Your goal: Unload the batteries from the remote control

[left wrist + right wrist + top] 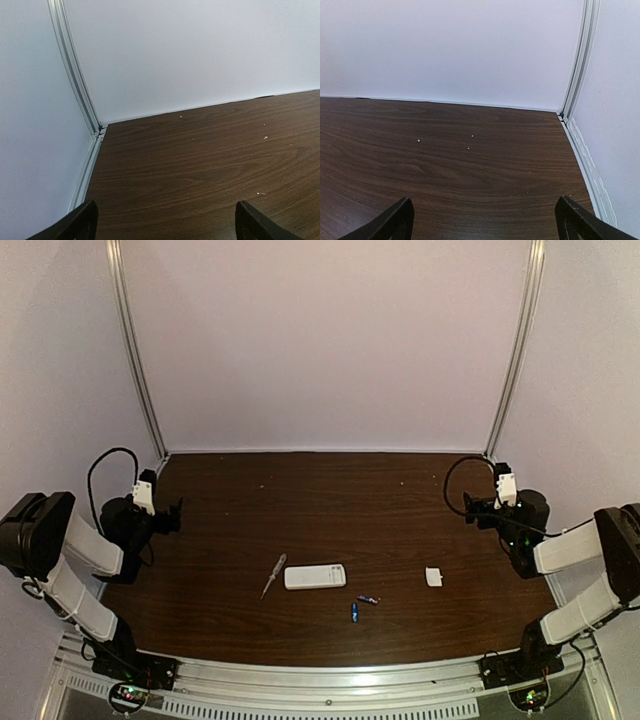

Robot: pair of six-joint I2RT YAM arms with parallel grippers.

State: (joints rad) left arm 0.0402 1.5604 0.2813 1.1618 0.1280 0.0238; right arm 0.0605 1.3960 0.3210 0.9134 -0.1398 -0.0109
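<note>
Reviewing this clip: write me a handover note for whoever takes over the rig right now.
Left gripper: open, empty, off at the left side of the table.
Right gripper: open, empty, off at the right side.
Remote control: flat mid-table, with the screwdriver just left of it and the small white cover apart to its right.
Batteries: both loose on the table, nearer the arms than the remote.
Done: batteries appear unloaded.
Left: nothing apparent.
</note>
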